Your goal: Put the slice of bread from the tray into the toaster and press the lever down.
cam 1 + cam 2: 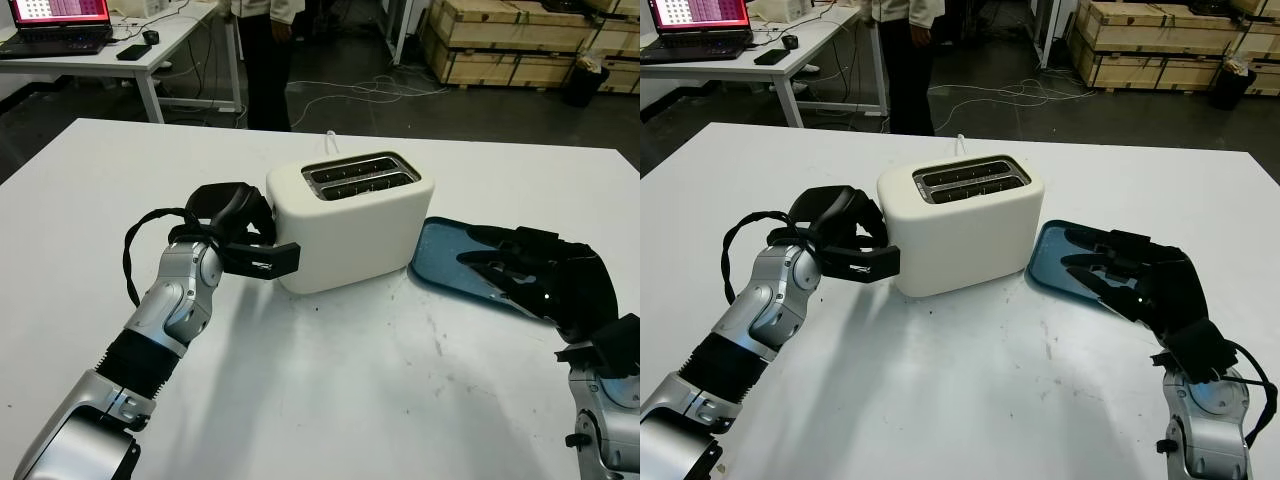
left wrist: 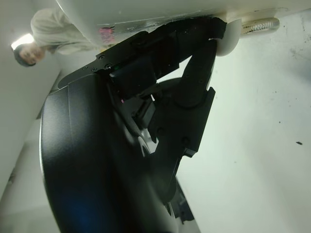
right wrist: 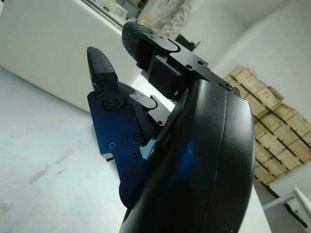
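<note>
Bread seems already down in the toaster (image 1: 350,215), its slots showing dark ridges; the blue tray (image 1: 440,262) on the right looks bare. Left hand (image 1: 240,235) sits at the toaster's left end, fingers curled at the lever side; press straight down without shoving the toaster. Right hand (image 1: 535,275) hovers open over the tray.

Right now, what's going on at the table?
The left robot hand is against the end of the white toaster, its fingers at the lever side. The right robot hand hovers open over the blue tray, holding nothing. No bread is visible on the tray's bare part. A person stands behind the table.
</note>
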